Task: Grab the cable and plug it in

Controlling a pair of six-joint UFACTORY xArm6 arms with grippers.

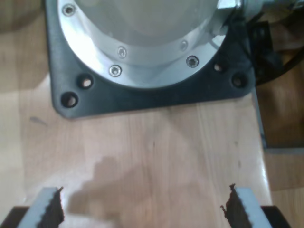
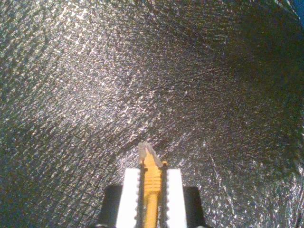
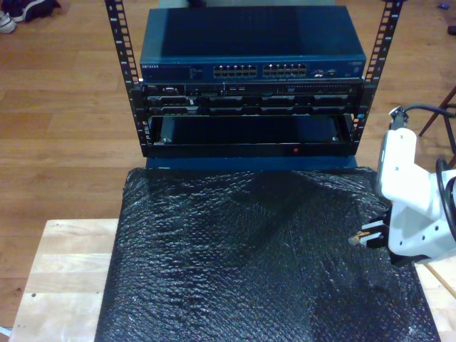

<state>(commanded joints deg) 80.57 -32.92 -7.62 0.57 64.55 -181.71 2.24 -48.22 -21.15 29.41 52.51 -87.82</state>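
My second gripper [image 2: 152, 183] is clenching the cable [image 2: 152, 190], plug tip jutting just ahead of its pads. My first gripper [image 1: 142, 209] is hanging released. Carry step; next calls for aligning with switch [image 3: 253, 44] ports.

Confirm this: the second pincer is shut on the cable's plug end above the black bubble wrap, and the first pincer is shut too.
Wrong about the first pincer: the first wrist view shows its jaws wide apart, holding nothing. My second pincer does clamp the cable over the black bubble wrap.

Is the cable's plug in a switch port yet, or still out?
Out. The cable is clamped in my second gripper, its clear plug free above the black mat.
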